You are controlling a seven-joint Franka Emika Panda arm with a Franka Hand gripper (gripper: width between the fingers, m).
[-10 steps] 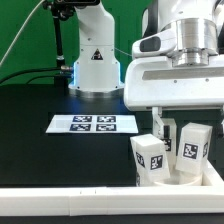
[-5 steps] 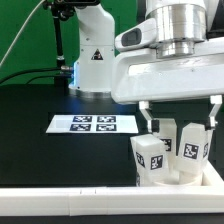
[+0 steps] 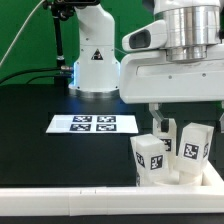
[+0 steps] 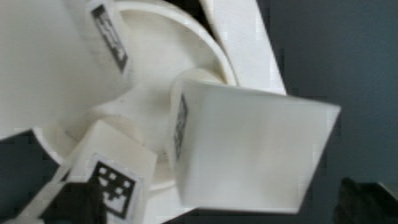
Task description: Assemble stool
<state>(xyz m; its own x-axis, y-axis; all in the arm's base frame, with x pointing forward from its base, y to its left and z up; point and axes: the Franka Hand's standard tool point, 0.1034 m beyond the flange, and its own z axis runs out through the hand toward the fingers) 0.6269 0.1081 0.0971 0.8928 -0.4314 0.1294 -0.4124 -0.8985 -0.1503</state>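
Observation:
The stool's white parts sit at the exterior view's lower right. Three blocky tagged legs stand upright: a front one (image 3: 148, 160), a right one (image 3: 192, 148) and a rear one (image 3: 164, 134). They stand on or against the round seat disc (image 3: 184, 178), which is mostly hidden. My gripper (image 3: 188, 118) hangs open just above them, with one finger (image 3: 155, 117) by the rear leg and the other at the frame edge. In the wrist view a white leg (image 4: 258, 150) lies between my open gripper's (image 4: 205, 205) dark fingers (image 4: 39, 205), beside a tagged part (image 4: 116, 185).
The marker board (image 3: 93, 124) lies flat on the black table at the exterior view's left of the parts. A long white border rail (image 3: 90, 200) runs along the front edge. The arm's white base (image 3: 97, 60) stands behind, with cables beside it.
The hand shifted to the exterior view's left, then back right, staying open at about the same height above the legs. The stool parts have not moved.

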